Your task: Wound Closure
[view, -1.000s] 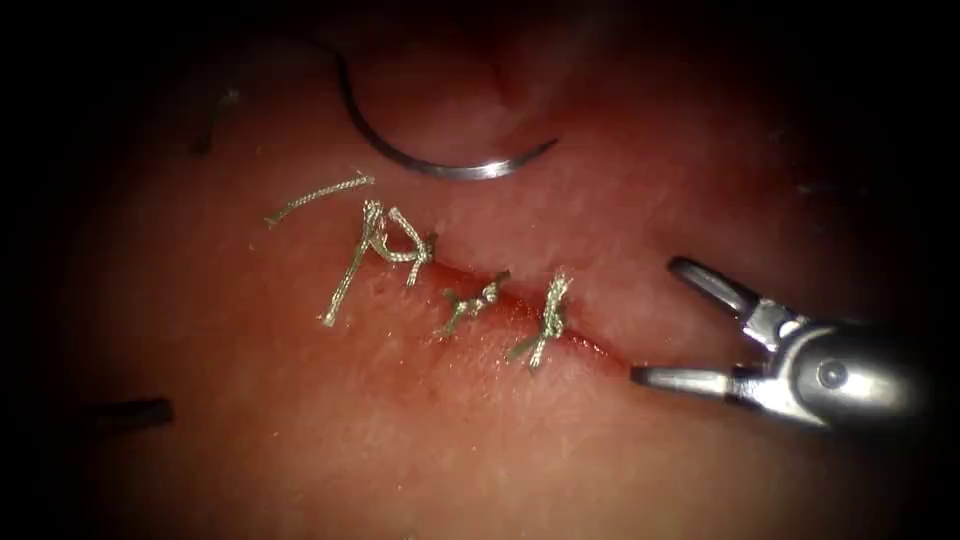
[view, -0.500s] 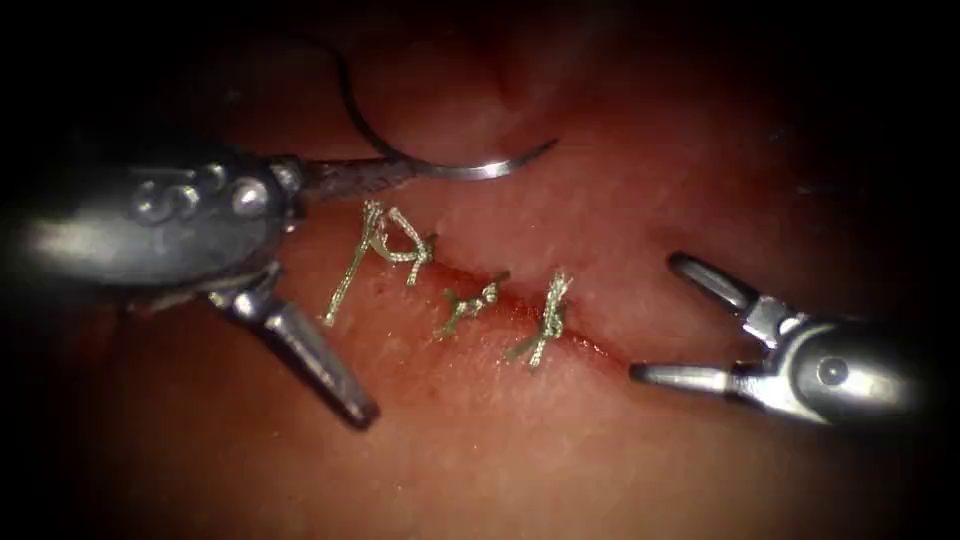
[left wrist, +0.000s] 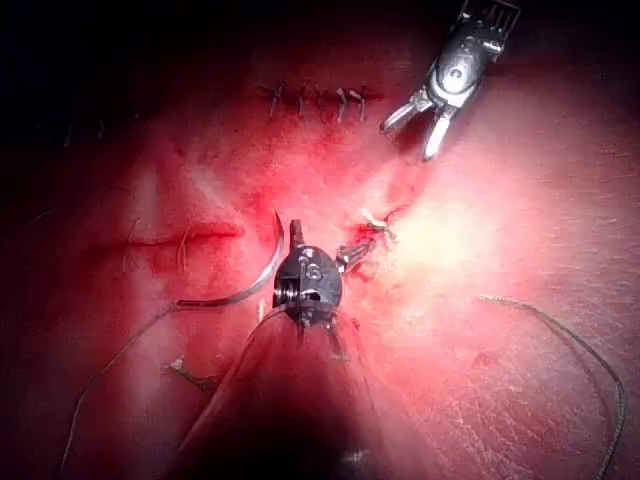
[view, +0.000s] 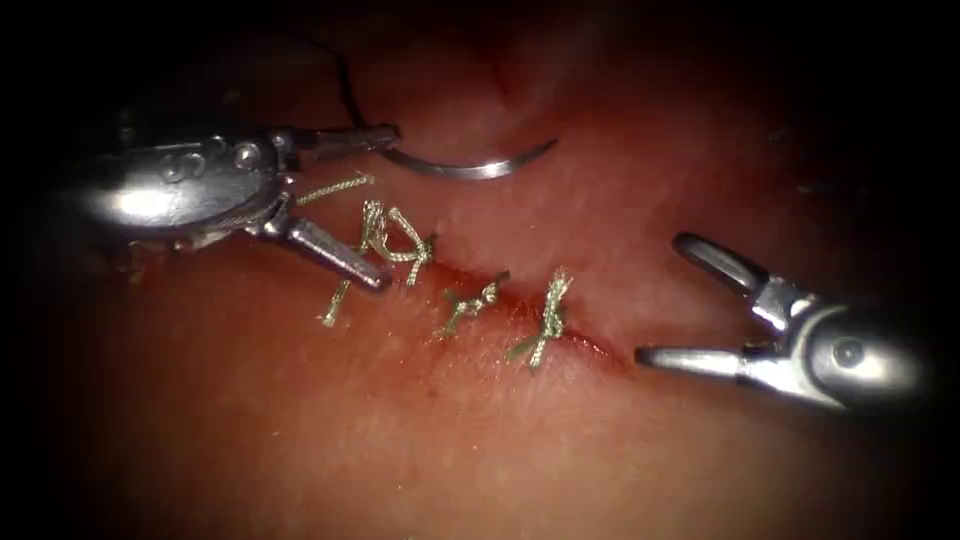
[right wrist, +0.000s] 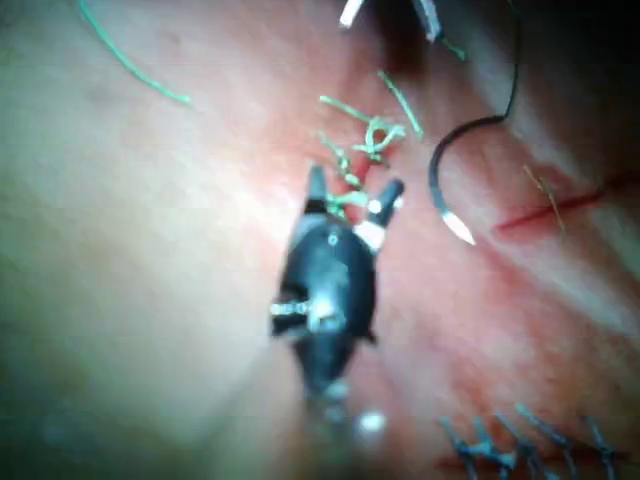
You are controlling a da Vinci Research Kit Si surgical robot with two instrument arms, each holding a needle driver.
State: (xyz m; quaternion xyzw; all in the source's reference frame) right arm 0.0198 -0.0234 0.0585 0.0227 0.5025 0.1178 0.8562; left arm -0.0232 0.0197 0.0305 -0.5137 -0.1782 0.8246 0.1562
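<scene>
Steel jaws of the left tool [view: 385, 205] stand spread wide over the left end of the cut [view: 520, 310], gripping nothing: the upper jaw lies against the rear part of the curved needle [view: 460, 167], and the lower jaw crosses the long tails of the leftmost knot [view: 385, 235]. The needle rests free on the tissue [view: 300, 440] above the cut, not driven into it, its sharp tip pointing toward the right; dark thread [view: 345, 85] runs up from its rear end into shadow. Three knotted stitches span the cut, the middle knot [view: 472, 300] and the right knot [view: 550, 315] lying over red fluid [view: 590, 345] that lines the wound edge. A loose cut end of thread [view: 335, 187] lies just beside the left tool's wrist. At the right end of the cut the right tool [view: 660, 300] is also spread wide and holds nothing, its lower jaw tip just beside the end of the wound. From the left wrist camera the left tool [left wrist: 318, 240] appears near the needle [left wrist: 255, 280]; from the right wrist camera the right tool [right wrist: 350, 185] sits beside the knots, with the needle [right wrist: 445, 180] apart from it.
</scene>
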